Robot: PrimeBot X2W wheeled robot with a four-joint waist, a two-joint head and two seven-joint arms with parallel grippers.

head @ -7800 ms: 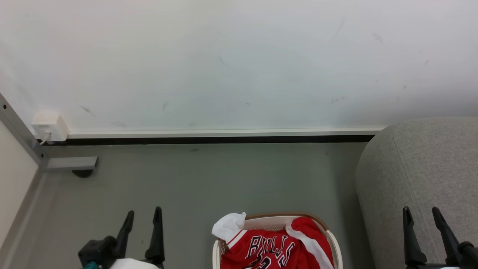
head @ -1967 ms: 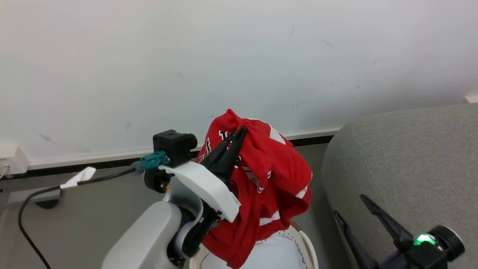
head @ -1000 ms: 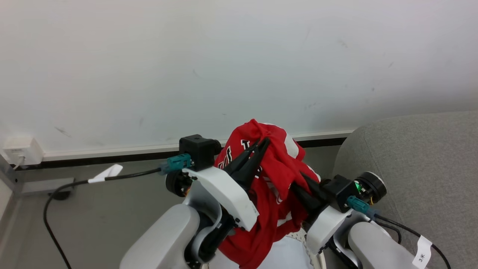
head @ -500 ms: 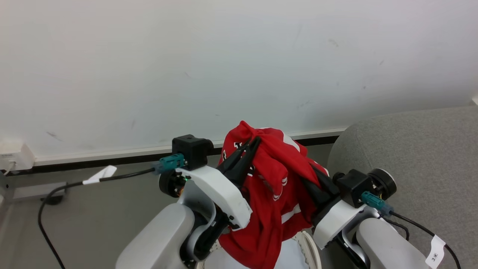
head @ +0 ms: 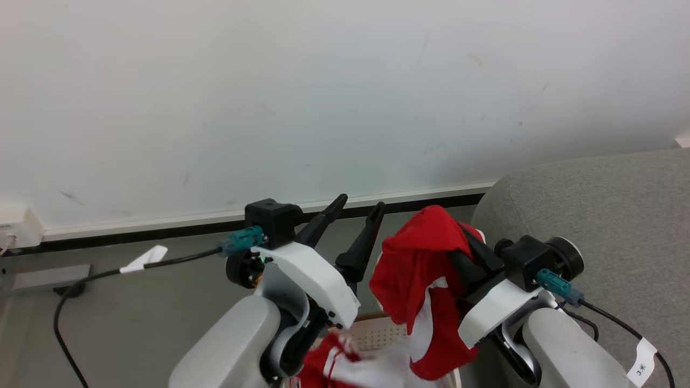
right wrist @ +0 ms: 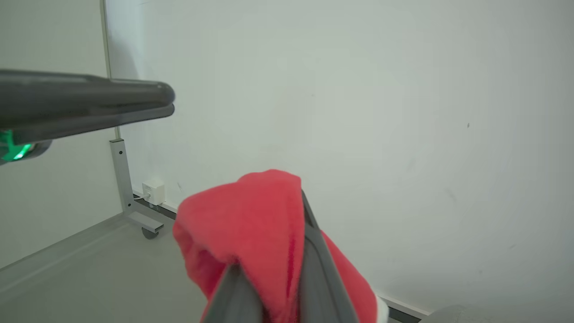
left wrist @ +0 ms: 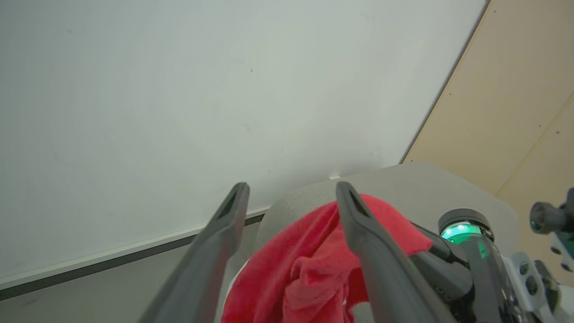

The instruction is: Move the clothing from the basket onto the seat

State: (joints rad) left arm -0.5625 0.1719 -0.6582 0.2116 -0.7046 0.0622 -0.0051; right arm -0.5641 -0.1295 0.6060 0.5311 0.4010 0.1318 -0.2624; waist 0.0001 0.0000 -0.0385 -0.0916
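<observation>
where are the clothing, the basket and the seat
clothing (head: 415, 253), head view, the raised red fold
basket (head: 379, 334), head view, the perforated inner wall
seat (head: 604, 199), head view, the grey upholstery near the rounded edge

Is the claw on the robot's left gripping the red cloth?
No, the left gripper stands open and empty; the clothing hangs beside it.

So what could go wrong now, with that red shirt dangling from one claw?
The red garment hangs from the right gripper alone, bunched in its grip, and the left gripper is open beside it. The cloth could slip and drop before reaching the sofa. Its lower end seems to trail down into the basket, so swinging it over might snag there or drag the basket along.
</observation>
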